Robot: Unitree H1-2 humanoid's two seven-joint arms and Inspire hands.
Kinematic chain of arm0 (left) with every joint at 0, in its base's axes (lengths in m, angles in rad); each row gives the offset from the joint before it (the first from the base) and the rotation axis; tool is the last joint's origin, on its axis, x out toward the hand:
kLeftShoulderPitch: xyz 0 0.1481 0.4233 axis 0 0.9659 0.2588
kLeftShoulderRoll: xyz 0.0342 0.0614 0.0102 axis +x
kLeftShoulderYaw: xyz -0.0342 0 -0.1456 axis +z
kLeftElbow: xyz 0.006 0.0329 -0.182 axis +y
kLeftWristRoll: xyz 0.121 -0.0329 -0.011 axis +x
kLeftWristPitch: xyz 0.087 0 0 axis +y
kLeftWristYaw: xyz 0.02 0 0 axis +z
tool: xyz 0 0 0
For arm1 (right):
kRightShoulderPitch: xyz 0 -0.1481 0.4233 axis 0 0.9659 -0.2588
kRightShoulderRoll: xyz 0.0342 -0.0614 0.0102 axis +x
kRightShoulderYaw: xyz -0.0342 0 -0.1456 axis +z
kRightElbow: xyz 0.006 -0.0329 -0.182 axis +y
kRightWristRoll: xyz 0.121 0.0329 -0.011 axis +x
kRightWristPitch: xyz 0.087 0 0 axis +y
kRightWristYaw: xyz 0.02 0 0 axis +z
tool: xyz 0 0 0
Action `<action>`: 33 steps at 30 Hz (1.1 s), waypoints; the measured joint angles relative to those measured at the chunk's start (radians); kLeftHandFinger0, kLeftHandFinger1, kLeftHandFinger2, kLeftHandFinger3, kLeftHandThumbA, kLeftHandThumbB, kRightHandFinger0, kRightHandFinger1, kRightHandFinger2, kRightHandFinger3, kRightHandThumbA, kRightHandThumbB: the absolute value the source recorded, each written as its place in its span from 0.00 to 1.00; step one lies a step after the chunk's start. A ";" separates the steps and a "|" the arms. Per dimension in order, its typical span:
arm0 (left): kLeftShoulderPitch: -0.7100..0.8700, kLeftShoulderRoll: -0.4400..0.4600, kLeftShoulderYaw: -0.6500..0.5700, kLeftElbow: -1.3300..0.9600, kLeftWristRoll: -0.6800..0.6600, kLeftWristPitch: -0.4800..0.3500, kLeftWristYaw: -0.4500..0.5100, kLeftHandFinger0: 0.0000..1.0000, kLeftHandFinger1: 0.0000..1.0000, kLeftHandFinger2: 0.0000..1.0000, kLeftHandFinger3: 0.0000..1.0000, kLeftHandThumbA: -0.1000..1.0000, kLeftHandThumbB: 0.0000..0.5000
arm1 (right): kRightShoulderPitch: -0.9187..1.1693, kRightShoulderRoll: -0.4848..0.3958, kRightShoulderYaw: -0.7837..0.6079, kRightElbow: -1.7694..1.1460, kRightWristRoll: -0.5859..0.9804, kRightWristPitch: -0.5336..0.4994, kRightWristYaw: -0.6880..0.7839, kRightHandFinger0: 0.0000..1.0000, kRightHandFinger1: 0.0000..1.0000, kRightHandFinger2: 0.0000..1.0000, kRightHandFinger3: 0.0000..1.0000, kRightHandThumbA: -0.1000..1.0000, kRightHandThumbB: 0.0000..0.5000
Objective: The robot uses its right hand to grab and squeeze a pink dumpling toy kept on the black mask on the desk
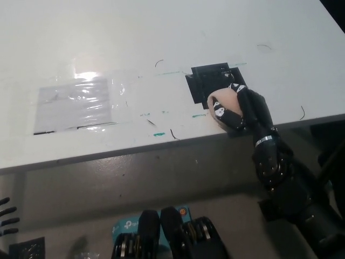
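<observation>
Right hand [243, 110], black, enters from the lower right of the frame and is clenched around the pink dumpling toy [226, 103], right of frame centre. Toy sits at the lower right edge of the black mask [207, 83] on the white surface [161, 38] (near its front edge). Left hand [6, 216] at the bottom left corner; only fingertips visible, grip state cannot be told.

Right hand [242, 110] sits at three o'clock, black fingers [225, 114] curled tight around its catch, forearm running down to five o'clock. Left hand [6, 216] rests at eight o'clock, only fingertips showing, spread apart.
</observation>
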 measured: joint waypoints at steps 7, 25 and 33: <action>0.000 0.000 0.001 0.000 0.000 0.000 0.000 0.71 0.72 0.80 0.85 1.00 0.15 | 0.004 0.006 0.000 -0.017 -0.044 -0.082 -0.113 0.00 0.22 0.75 0.29 0.00 0.28; -0.006 0.002 0.002 -0.004 0.000 0.000 0.000 0.76 0.77 0.82 0.89 1.00 0.17 | -0.060 -0.018 0.011 -0.110 -0.150 -0.214 -0.403 0.00 0.02 0.38 0.13 0.00 0.47; -0.020 0.003 0.004 -0.004 0.000 0.000 0.000 0.73 0.76 0.83 0.91 1.00 0.19 | -0.060 -0.018 0.031 -0.093 -0.155 -0.234 -0.440 0.00 0.01 0.40 0.11 0.00 0.41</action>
